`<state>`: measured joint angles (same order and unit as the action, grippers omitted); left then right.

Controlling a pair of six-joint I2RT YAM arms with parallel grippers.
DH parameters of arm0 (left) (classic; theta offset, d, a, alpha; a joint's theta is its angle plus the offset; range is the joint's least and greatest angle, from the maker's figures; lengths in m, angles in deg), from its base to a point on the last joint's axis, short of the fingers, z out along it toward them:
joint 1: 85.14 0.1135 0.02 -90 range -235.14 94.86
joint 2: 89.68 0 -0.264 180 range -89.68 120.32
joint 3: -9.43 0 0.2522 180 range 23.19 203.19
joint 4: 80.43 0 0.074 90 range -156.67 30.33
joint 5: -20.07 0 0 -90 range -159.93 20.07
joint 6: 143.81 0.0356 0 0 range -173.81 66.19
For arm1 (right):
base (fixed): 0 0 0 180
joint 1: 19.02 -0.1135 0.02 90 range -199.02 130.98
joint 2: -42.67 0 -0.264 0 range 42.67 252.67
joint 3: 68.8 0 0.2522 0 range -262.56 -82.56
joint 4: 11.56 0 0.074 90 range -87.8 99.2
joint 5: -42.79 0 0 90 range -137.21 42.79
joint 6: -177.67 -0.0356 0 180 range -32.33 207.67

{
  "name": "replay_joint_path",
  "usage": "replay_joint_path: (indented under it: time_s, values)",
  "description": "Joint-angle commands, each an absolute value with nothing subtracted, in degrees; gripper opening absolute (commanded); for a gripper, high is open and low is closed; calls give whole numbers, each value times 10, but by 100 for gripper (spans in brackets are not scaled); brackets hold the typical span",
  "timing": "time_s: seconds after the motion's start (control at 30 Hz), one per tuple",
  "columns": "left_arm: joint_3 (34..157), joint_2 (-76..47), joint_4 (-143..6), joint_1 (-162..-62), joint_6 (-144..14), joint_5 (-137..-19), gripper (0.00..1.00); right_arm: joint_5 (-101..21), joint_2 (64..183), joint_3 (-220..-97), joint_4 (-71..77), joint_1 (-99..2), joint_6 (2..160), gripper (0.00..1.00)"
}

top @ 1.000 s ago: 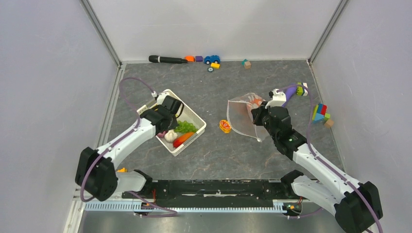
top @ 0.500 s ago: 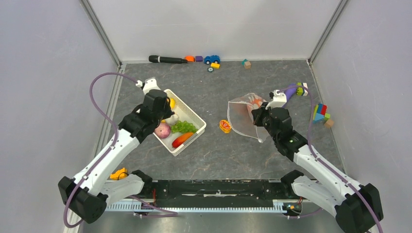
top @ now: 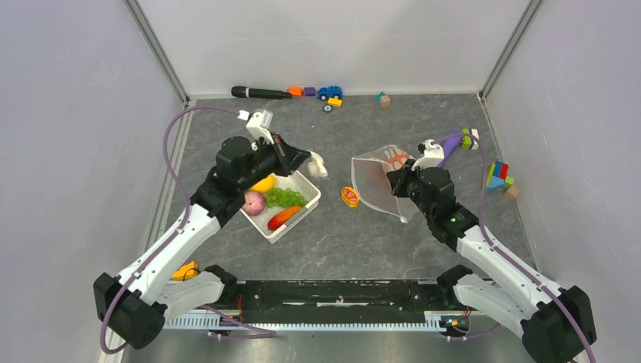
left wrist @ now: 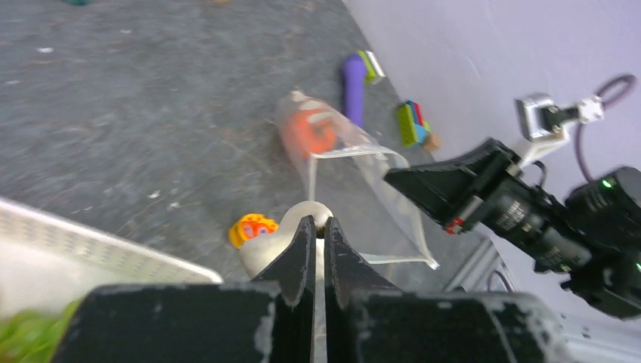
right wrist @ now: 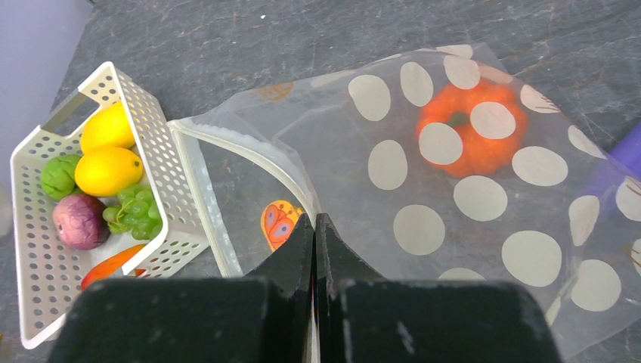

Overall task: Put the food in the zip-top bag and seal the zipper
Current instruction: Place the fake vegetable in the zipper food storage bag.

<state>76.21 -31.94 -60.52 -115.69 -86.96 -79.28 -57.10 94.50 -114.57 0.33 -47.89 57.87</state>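
Grips the white garlic [top: 321, 167] in the left gripper [top: 312, 162], jaws clamped on it, raised over the far-right rim of the white lattice basket [top: 308, 198], left of bench centre. Pinches the zip-top bag [top: 372, 181] in the right gripper [top: 394, 181], jaws pressed together on the rim at the zipper [right wrist: 253, 153], right of bench centre, mouth gaping towards the basket.

Inside the bag's far end: an orange pumpkin [top: 394, 158].

Lying in the basket: yellow mango [right wrist: 108, 170], green pepper [right wrist: 60, 175], purple onion [right wrist: 78, 221], green grapes [right wrist: 132, 212], red chili [right wrist: 112, 265].

On the bench between basket and bag, just beside the mouth: a small orange toy [top: 350, 197].
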Motion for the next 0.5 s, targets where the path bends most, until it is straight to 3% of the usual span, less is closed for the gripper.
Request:
replay_joint_path:
  time_s: [0.0,0.47]
  values:
    - [761,-287,-741,-1176,-872,-908,2,-554,949,-1155,-20,-478,549,0]
    - [784,-187,-857,-1254,-845,-935,2,-581,995,-1247,56,-478,503,0]
